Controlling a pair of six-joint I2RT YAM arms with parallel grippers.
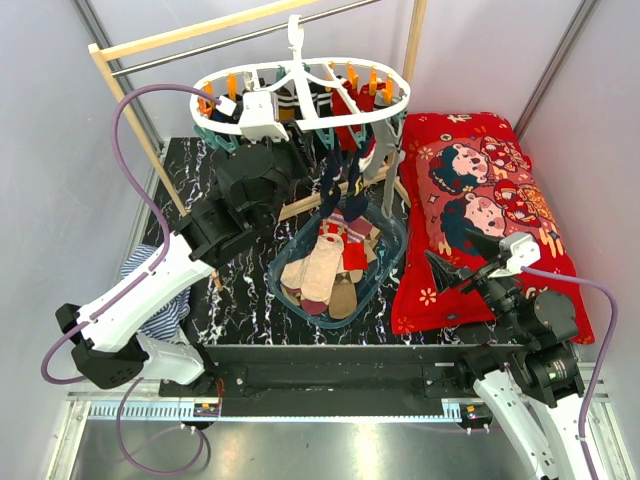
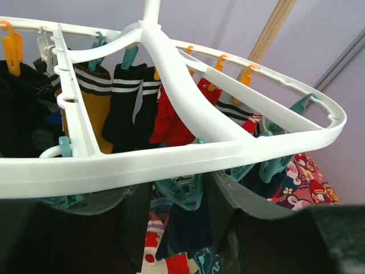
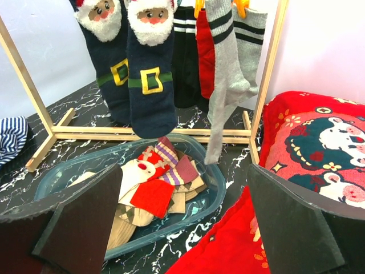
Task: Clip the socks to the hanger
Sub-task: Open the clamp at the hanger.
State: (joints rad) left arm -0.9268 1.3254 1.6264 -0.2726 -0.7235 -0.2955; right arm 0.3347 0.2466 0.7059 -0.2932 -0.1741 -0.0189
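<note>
about halfway: plenty of socks (image 3: 142, 85) hung clipped on the hanger (image 2: 171, 160), but a pile sat in the blue tub (image 1: 392, 232). left jaws were half open around a teal clip (image 2: 178, 189), not clearly pinching. right jaws gaped wide, empty.

Pale lilac walls (image 1: 60, 120), black marbled tabletop (image 1: 245, 300), wooden rack (image 1: 200, 26)

Nothing legible anywhere from where I stand: the red cushion (image 3: 319, 137) and the socks (image 3: 145, 68) show only cartoon pictures.
</note>
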